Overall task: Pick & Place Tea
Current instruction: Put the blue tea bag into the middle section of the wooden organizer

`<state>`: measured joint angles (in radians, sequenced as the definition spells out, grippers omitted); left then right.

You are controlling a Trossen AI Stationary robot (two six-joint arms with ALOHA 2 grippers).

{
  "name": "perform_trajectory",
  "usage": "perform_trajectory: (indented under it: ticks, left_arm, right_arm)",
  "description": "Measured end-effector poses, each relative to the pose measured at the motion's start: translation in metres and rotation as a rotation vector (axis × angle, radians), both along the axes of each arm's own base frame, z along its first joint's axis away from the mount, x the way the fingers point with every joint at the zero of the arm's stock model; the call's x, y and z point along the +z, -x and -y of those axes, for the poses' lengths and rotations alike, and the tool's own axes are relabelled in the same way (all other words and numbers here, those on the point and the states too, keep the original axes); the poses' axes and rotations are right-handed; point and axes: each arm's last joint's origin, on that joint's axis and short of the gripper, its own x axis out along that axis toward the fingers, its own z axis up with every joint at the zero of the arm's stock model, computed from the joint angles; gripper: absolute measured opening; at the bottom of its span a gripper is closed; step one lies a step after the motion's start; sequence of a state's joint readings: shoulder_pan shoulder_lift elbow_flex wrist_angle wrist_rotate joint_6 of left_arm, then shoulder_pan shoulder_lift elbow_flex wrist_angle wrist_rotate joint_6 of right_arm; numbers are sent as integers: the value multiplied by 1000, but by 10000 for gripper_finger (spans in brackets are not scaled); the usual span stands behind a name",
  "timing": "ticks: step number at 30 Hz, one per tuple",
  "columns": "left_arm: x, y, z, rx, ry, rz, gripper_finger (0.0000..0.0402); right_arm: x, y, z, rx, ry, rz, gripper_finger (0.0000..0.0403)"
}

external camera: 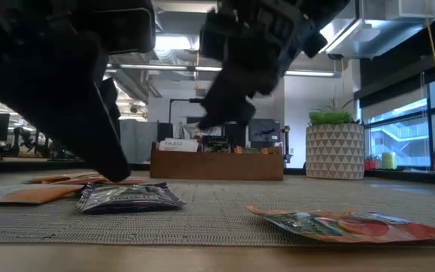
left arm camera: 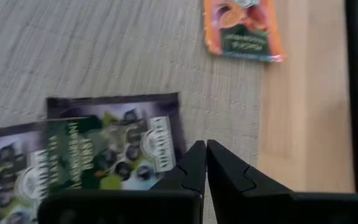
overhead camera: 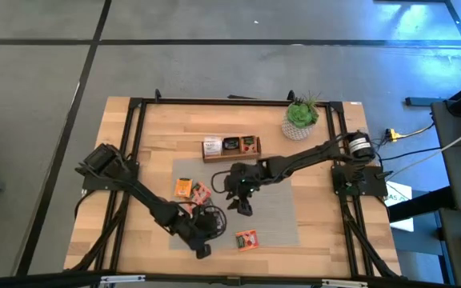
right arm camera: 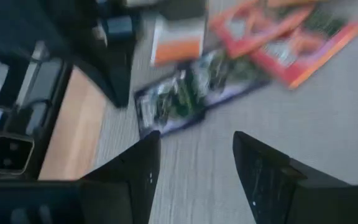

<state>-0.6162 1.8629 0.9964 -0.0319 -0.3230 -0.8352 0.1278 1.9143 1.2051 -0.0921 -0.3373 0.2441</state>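
Observation:
Several tea sachets lie flat on the grey mat [overhead camera: 270,208]. Two dark ones [left arm camera: 114,143] overlap near its front left, an orange one [left arm camera: 244,31] lies farther toward the right, and orange and red ones [right arm camera: 284,43] sit behind them. My left gripper [left arm camera: 205,162] is shut, low over the mat just beside the dark sachets' edge; whether it touches anything I cannot tell. My right gripper [right arm camera: 194,149] hangs open above the mat's middle, slanting down toward the dark sachets [right arm camera: 185,93], with nothing between its fingers.
The brown wooden tray [overhead camera: 230,148] stands behind the mat with sachets in it. A potted plant [overhead camera: 301,118] stands at the back right. Bare wood [left arm camera: 303,124] runs along the mat's near edge. The black frame [overhead camera: 134,152] borders the table's sides.

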Motion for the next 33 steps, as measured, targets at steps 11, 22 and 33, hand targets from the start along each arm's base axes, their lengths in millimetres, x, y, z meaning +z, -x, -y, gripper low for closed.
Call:
perform_trajectory:
  ticks: [11, 22, 33]
  left_arm:
    - [-4, 9, 2, 16, -29, -69, 11]
    - [-7, 12, -1, 37, -66, -70, 10]
    - [-22, 8, 1, 51, -67, -91, 11]
  right_arm:
    - [-29, -13, -8, -88, -19, 11, 202]
    - [-49, -24, -14, -59, -90, 55, 202]
    - [-73, -27, -16, -29, -145, 20, 202]
